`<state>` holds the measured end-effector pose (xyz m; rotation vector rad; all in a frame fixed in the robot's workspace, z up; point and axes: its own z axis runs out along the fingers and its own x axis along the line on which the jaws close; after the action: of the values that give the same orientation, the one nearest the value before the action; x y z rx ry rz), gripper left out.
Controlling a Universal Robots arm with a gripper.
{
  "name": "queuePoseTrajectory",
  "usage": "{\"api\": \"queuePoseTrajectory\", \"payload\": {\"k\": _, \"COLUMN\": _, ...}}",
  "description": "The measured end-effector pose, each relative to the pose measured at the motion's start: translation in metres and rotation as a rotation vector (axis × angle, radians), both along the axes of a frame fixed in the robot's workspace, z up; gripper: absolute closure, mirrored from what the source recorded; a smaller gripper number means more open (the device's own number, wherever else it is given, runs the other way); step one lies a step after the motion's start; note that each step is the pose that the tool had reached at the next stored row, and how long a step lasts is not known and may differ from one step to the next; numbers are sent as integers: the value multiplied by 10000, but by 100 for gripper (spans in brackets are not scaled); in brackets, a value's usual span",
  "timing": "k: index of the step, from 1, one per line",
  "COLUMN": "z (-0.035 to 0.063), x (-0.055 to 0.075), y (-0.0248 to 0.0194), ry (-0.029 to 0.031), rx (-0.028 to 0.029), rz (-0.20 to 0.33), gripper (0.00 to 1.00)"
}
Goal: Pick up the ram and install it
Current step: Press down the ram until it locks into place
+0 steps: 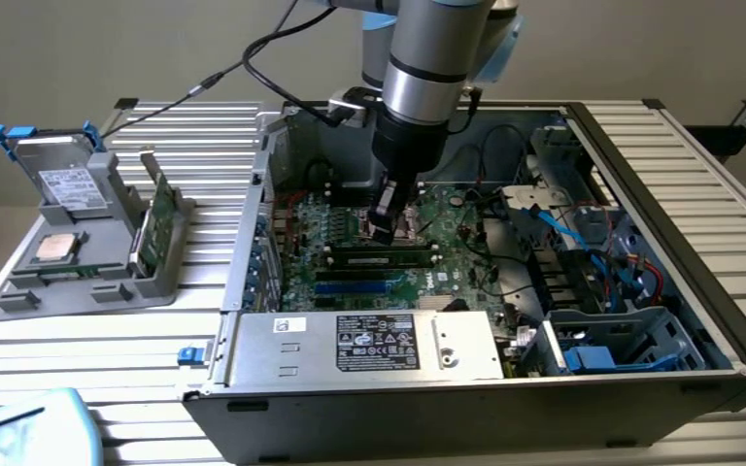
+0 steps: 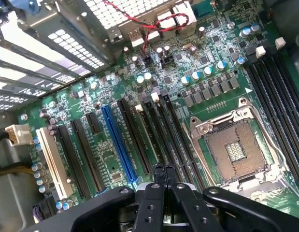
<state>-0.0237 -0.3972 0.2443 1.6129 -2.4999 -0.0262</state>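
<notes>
A ram (image 1: 380,258), a thin green stick with black chips, lies seated in a slot on the motherboard (image 1: 347,228) inside the open computer case. My gripper (image 1: 381,229) hangs just above the board, a little behind that stick. In the wrist view the gripper (image 2: 163,170) is shut, its black fingertips pressed together with nothing between them, over the long dark memory slots (image 2: 161,128). Another green ram stick (image 1: 151,233) stands upright in the grey holder (image 1: 36,296) at the exterior view's left, outside the case.
The empty processor socket (image 2: 234,150) sits beside the slots. A silver power supply (image 1: 373,340) fills the case's near side, with a drive cage and blue cables (image 1: 613,335) to the right. The grey holder also carries a hard drive (image 1: 69,184) and a square processor (image 1: 55,248).
</notes>
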Motion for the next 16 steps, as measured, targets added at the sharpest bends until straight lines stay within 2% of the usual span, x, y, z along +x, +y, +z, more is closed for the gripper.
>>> {"api": "queuePoseTrajectory", "payload": {"k": 6, "z": 2, "x": 0, "y": 0, "ry": -8, "rx": -91, "rz": -637, "gripper": 89}}
{"api": "queuePoseTrajectory", "payload": {"k": 9, "z": 16, "x": 0, "y": 0, "ry": -9, "rx": -194, "rz": -896, "gripper": 89}}
{"api": "queuePoseTrajectory", "payload": {"k": 12, "z": 25, "x": 0, "y": 0, "ry": -24, "rx": -360, "rz": -1106, "gripper": 89}}
{"api": "queuePoseTrajectory", "payload": {"k": 14, "z": 26, "x": 0, "y": 0, "ry": -106, "rx": -527, "rz": -1202, "gripper": 89}}
{"api": "queuePoseTrajectory", "payload": {"k": 16, "z": 26, "x": 0, "y": 0, "ry": -236, "rx": -700, "rz": -1295, "gripper": 89}}
